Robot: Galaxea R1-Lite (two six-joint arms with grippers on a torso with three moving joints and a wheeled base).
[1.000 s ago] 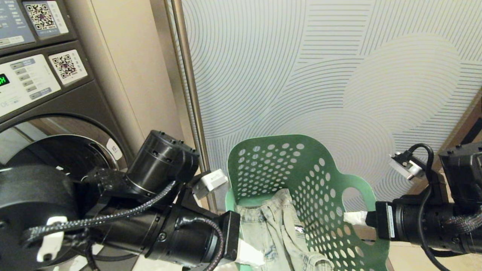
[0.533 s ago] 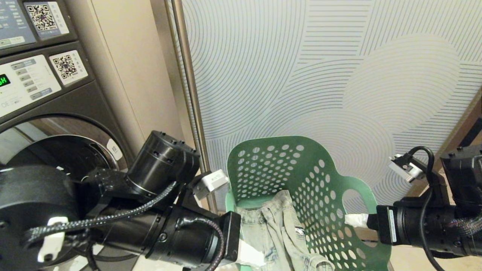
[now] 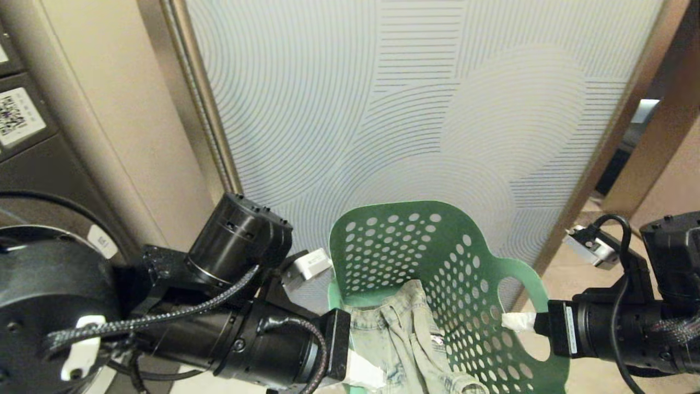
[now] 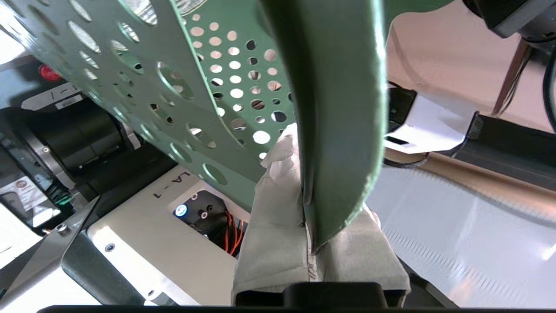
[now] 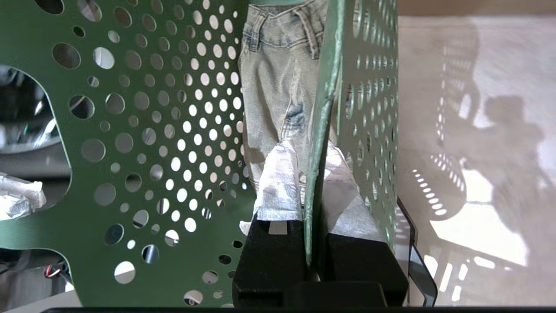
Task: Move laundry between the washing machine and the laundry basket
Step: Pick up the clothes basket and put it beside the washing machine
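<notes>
View has swung right: washing machine (image 3: 33,180) now only a sliver at 9 o'clock, patterned panel (image 3: 383,109) fills frame. Laundry basket (image 3: 415,246) at 6 o'clock, laundry (image 3: 399,339) inside. Left gripper (image 3: 363,372) and right gripper (image 3: 517,321) both clamped on the basket rim.

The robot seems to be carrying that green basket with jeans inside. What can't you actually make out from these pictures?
- Washing machine: head view's left edge cuts it off; the left arm covers its door.
- Laundry basket: its base lies below the head view's lower edge.
- Laundry: only the upper part shows in the head view; the lower edge cuts off the rest.
- Left end effector and right end effector: both clamp the basket's rim, which hides their inner faces.
</notes>
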